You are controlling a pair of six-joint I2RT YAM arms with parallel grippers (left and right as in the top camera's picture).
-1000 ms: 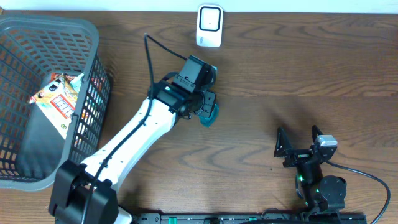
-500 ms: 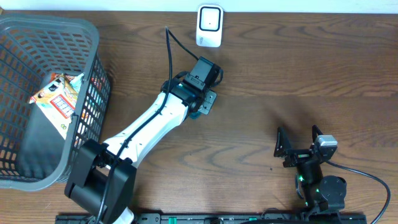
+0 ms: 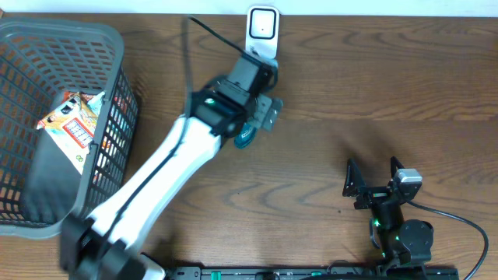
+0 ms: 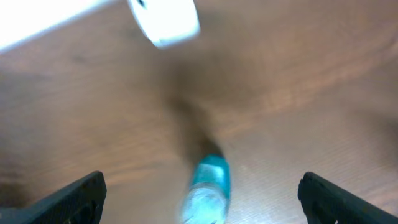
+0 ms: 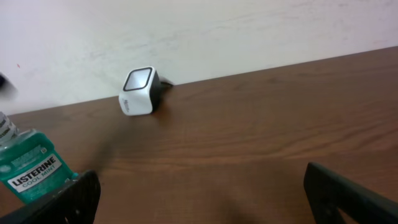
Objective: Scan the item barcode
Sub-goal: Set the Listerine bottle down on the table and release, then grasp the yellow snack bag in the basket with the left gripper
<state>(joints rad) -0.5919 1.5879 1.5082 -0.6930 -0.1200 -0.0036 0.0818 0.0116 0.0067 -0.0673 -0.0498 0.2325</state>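
Overhead: left arm (image 3: 175, 167) reaches from the near-left edge of the table (image 3: 389, 85) diagonally toward the far centre. Its head sits just short of the scanner (image 3: 263, 31), a small white box standing at the far edge against the wall.

Left wrist view, blurred: left fingers (image 4: 74, 198) are spread wide, one at each lower corner of the frame. The mouthwash bottle (image 4: 208, 186) shows between them, with clear gaps on both sides and neither finger touching it. It has a teal body and a paler end nearer the camera. The scanner is at the top of this view, beyond the bottle.

Overhead: only a teal sliver of the bottle shows at the near side of the arm's head, the rest being hidden under it. It is near the scanner but apart from it.

Right wrist view: the bottle is at the far left edge, with the "LISTERINE COOL MINT" label readable and a clear cap on top. It looks tilted. Cannot tell whether it rests on the table.

Right fingers (image 5: 68, 199) are spread wide with nothing between them, held up above the near-right of the table and well apart from the bottle.

Grey mesh basket (image 3: 117, 132) is at far left, with a printed packet (image 3: 71, 124) lying inside.
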